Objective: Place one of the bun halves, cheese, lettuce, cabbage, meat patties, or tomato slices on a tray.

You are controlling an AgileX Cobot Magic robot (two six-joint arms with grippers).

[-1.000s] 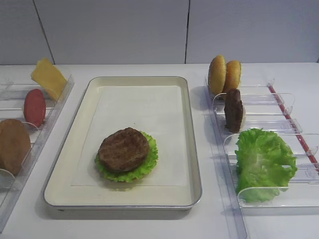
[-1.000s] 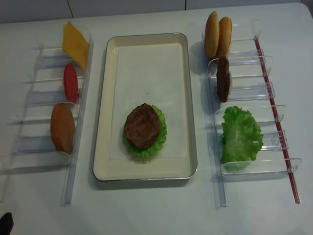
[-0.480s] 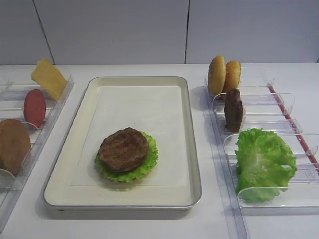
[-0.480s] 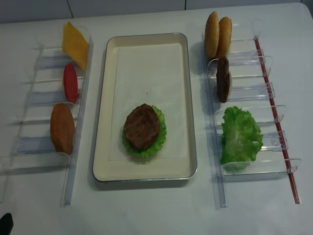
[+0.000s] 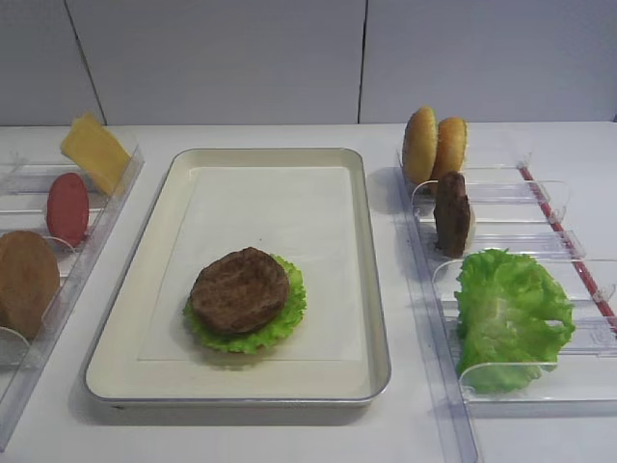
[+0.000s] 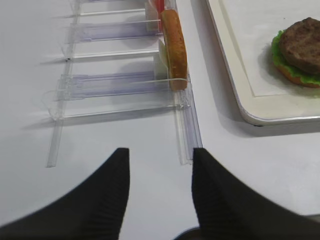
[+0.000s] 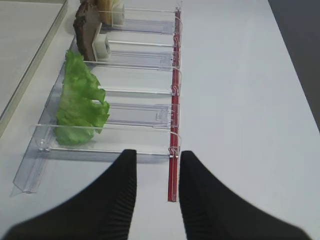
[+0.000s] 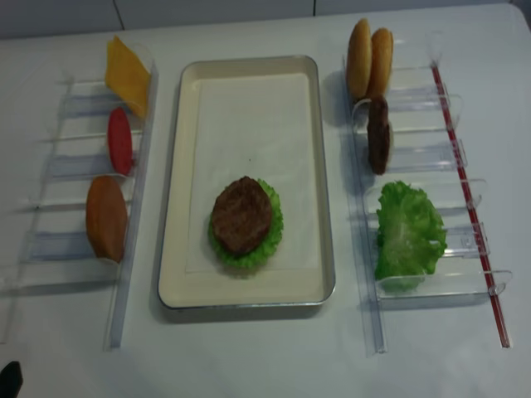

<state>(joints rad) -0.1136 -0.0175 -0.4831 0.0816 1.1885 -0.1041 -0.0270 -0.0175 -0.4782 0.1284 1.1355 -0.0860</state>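
Observation:
On the cream tray [image 5: 376, 289] a meat patty [image 5: 239, 289] lies on a lettuce leaf [image 5: 290, 311]. The left rack holds cheese [image 5: 93, 151], a tomato slice [image 5: 67, 207] and a bun half [image 5: 24, 282]. The right rack holds two bun halves [image 5: 434, 145], a patty [image 5: 451, 214] and lettuce [image 5: 511, 313]. My right gripper [image 7: 158, 153] is open and empty, just short of the right rack's near end, with the lettuce [image 7: 80, 102] ahead to its left. My left gripper [image 6: 160, 150] is open and empty before the left rack's bun half [image 6: 173, 47].
Clear plastic racks flank the tray on both sides. A red strip [image 7: 173, 125] runs along the right rack's outer edge. The tray's near corner [image 6: 250, 112] lies right of my left gripper. Bare white table [image 8: 265, 356] shows in front of the tray.

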